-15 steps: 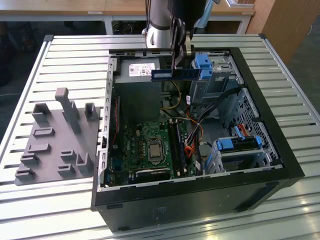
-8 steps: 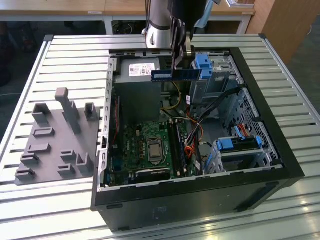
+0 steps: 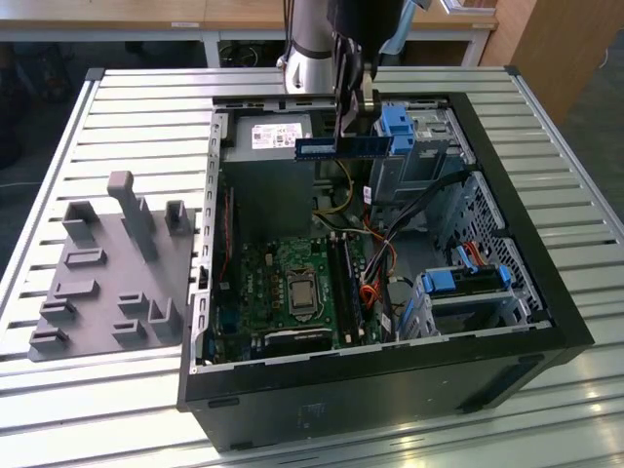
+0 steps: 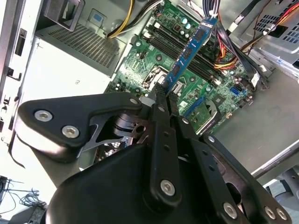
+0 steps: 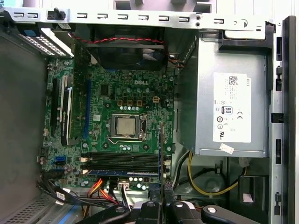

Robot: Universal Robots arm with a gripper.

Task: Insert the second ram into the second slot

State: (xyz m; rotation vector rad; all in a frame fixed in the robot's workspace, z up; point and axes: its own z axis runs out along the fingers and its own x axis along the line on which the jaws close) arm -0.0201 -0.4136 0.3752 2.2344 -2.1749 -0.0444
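Note:
My gripper (image 3: pixel 349 115) hangs over the back part of the open computer case (image 3: pixel 390 390), shut on the second ram (image 3: pixel 343 146). The ram is a dark-blue stick held level beside the power supply and well clear of the motherboard (image 3: pixel 283 283). In the second wrist view the ram (image 4: pixel 189 51) runs out from the fingertips of the gripper (image 4: pixel 163 95) toward the board. In the first wrist view it appears edge-on (image 5: pixel 160 149), crossing the black memory slots (image 5: pixel 124 161). A blue stick (image 5: pixel 124 171) lies in one slot of that row. The slots sit beside the processor socket (image 3: pixel 297 288).
A silver power supply (image 3: pixel 278 136) sits to the side of the gripper. Orange and black cables (image 3: pixel 385 258) run next to the slots. Drive bays with bright blue tabs (image 3: pixel 400 122) flank the exterior view's right. A grey fixture block (image 3: pixel 107 273) lies on the slatted table (image 3: pixel 117 107) at that view's left.

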